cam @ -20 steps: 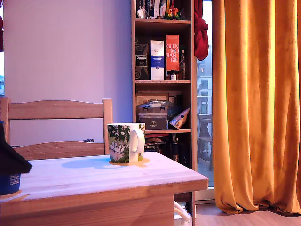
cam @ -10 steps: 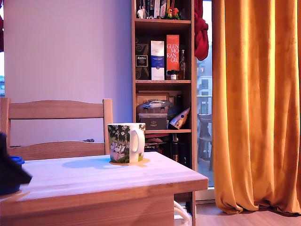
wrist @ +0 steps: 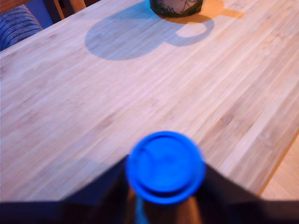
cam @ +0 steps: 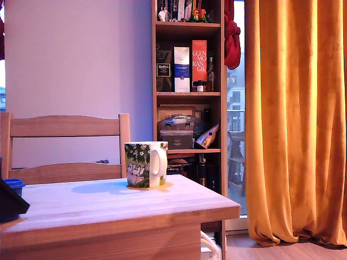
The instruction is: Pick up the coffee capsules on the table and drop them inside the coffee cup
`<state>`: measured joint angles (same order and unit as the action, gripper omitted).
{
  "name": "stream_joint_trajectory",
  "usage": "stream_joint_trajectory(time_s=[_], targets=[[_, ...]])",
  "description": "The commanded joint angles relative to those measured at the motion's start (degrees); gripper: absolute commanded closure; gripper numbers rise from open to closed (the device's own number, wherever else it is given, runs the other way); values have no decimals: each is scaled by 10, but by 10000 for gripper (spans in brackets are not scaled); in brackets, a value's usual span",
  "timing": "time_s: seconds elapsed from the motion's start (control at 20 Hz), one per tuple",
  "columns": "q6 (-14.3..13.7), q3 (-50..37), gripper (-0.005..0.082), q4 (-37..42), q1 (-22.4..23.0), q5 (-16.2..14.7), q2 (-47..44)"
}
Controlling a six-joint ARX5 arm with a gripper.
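A dark blue coffee capsule [wrist: 165, 167] sits between my gripper's [wrist: 163, 198] dark fingers, which press against both its sides. In the exterior view the gripper [cam: 8, 203] is a dark shape at the far left edge, low over the table [cam: 108, 203], with the capsule's blue rim [cam: 12, 184] showing just above it. I cannot tell whether the capsule rests on the wood. The white coffee cup [cam: 145, 164] with green foliage print stands upright near the table's far edge, well apart from the gripper. Only its base [wrist: 176, 5] shows in the wrist view.
A wooden slat-back chair [cam: 65, 127] stands behind the table. A tall bookshelf [cam: 187, 81] and an orange curtain [cam: 295, 119] lie beyond the table on the exterior view's right. Bare light wood [wrist: 93, 102] stretches between gripper and cup.
The gripper has sunk lower around the capsule. The capsule's rim now shows above it. The cup has not moved.
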<state>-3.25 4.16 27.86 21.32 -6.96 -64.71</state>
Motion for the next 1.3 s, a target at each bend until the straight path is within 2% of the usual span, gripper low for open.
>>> stream_joint_trajectory(time_s=[0.0,0.25,0.4,0.6,0.9,1.0,1.25], targets=[[-3,5,507,5,-2,-1,-2],[4,9,507,35,-2,-4,-1],[17,31,507,40,-2,-27,3],[18,81,507,37,-2,-61,7],[19,154,506,-12,0,-74,7],[33,175,506,-28,3,-74,6],[33,250,506,-98,8,-74,-24]])
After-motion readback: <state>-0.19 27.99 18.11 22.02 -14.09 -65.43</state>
